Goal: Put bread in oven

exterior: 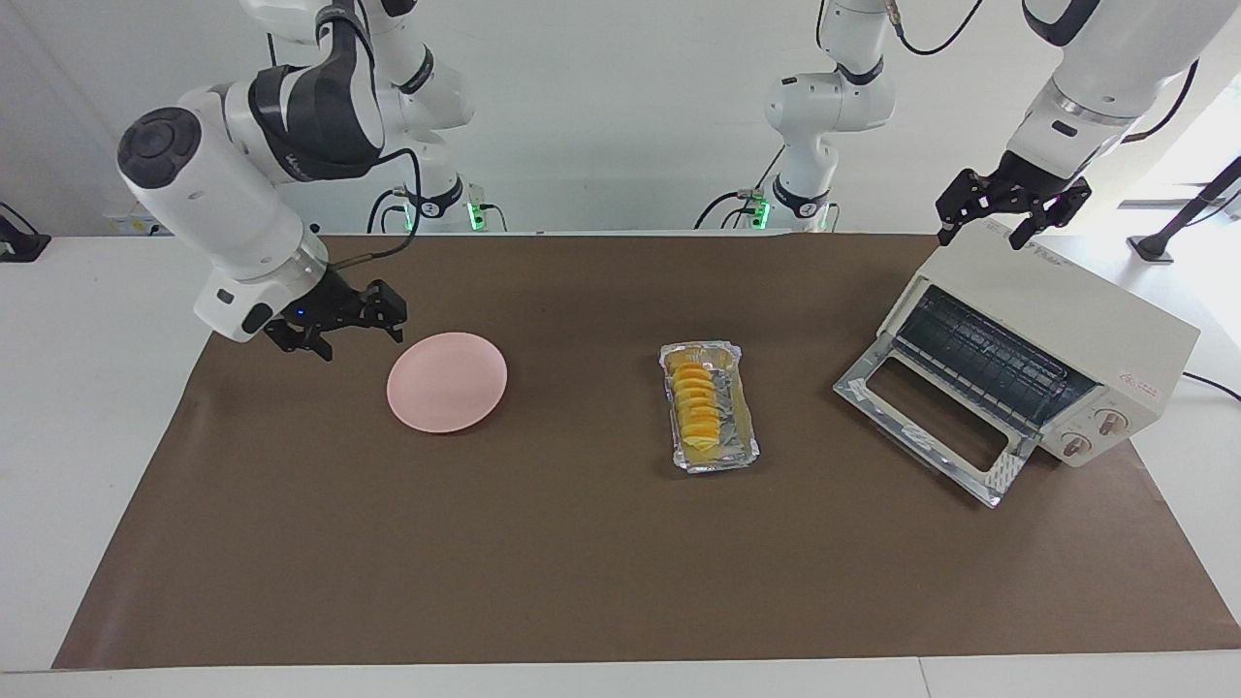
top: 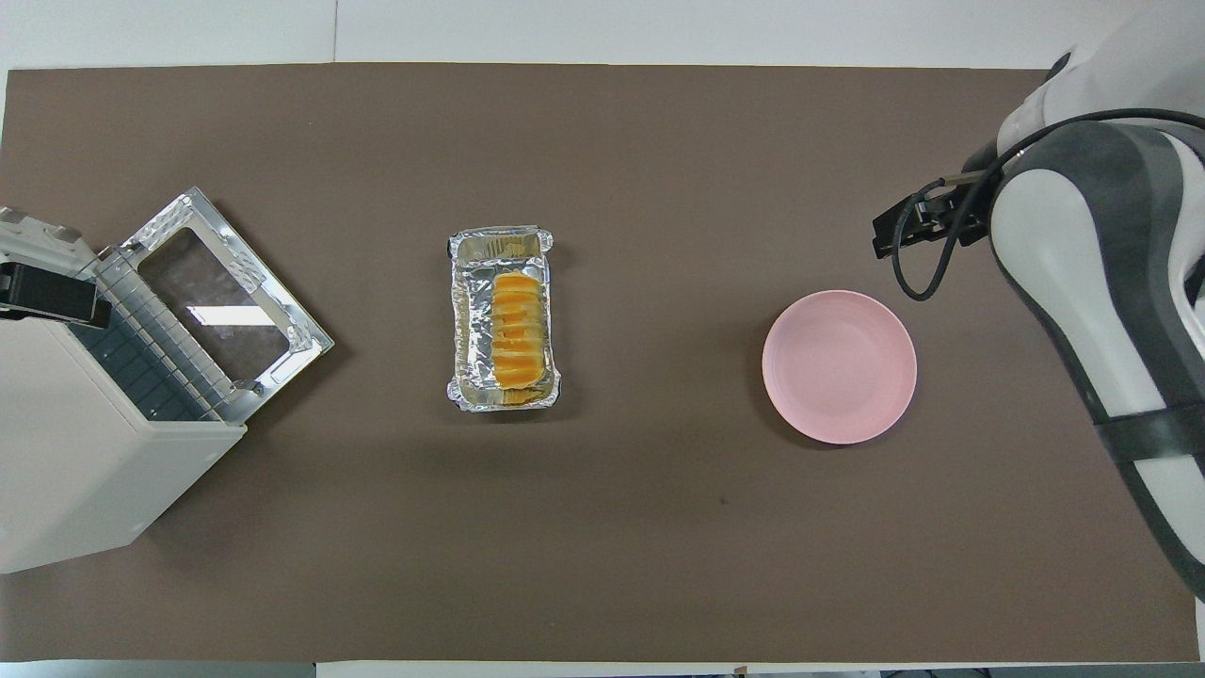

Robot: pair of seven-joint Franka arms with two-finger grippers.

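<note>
The bread (exterior: pixel 700 407), a short loaf of yellow-orange slices, lies in a crinkled foil tray (exterior: pixel 745 431) at mid-table; it also shows in the overhead view (top: pixel 518 330). The cream-white oven (exterior: pixel 1066 310) stands at the left arm's end of the table with its glass door (exterior: pixel 970 475) folded down open, showing the dark wire rack (exterior: pixel 979 354). My left gripper (exterior: pixel 981 237) hangs open and empty over the oven's top. My right gripper (exterior: pixel 354 334) is open and empty, high over the mat beside the pink plate (exterior: pixel 447 381).
The round pink plate (top: pixel 839 365) holds nothing and sits between the foil tray (top: pixel 466 320) and the right arm's end. A brown mat (exterior: pixel 582 562) covers the table. The oven (top: pixel 85 452) faces the tray at an angle.
</note>
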